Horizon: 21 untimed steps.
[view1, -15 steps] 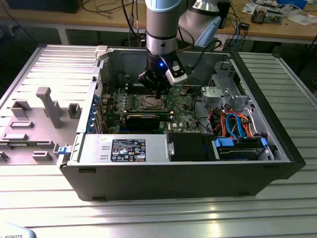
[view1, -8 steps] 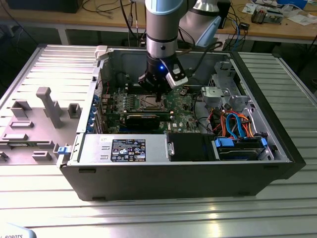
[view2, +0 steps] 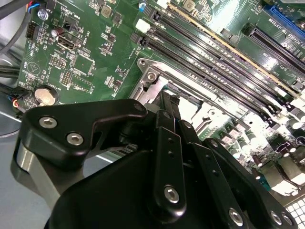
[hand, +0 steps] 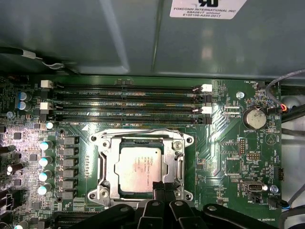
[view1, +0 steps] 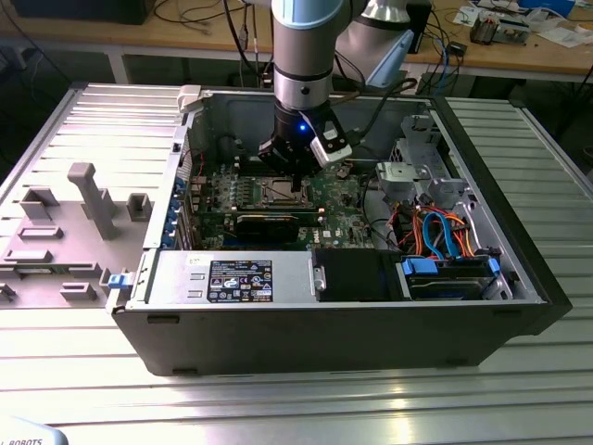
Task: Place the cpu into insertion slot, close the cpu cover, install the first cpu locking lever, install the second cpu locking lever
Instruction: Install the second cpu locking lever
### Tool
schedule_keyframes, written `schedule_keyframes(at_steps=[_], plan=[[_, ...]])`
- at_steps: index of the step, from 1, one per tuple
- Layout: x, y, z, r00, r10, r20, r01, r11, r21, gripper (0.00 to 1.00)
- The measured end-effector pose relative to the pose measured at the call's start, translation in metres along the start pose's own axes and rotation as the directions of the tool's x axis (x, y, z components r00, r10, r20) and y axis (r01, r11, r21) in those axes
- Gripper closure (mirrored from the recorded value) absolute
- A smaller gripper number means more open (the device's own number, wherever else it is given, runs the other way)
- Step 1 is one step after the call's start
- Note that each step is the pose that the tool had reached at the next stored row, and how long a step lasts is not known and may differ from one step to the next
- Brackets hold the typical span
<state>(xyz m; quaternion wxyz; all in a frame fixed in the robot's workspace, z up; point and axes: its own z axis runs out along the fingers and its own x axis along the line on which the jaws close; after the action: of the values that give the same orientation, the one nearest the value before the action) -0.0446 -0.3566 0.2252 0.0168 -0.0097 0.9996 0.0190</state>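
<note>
Silver cpu seated under cpu cover; tool pressed together, hiding corner.

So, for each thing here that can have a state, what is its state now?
cpu: seated in the slot, metal top showing.
cover: closed flat around the cpu.
gripper: fingers together, tips at the cover's edge.
computer case: side open, board exposed.

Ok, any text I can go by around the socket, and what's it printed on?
White sticker on the case wall: printed lines, cut off at the top, not reliably readable.
cpu top: faint markings, too small to read.
Motherboard silkscreen: too small.
Black label on the front housing: blurred.
</note>
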Motion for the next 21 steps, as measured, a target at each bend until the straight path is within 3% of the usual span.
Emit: schedule_keyframes(at_steps=[7,16,21], plan=[[0.0000,-0.0003,-0.0016,1.0000,0.000,0.0000,0.000,1.0000,0.0000,0.89],[0.0006,-0.0120,-0.0020,1.0000,0.000,0.0001,0.000,1.0000,0.0000,0.89],[0.0006,-0.0133,-0.0039,1.0000,0.000,0.0000,0.000,1.0000,0.0000,0.89]])
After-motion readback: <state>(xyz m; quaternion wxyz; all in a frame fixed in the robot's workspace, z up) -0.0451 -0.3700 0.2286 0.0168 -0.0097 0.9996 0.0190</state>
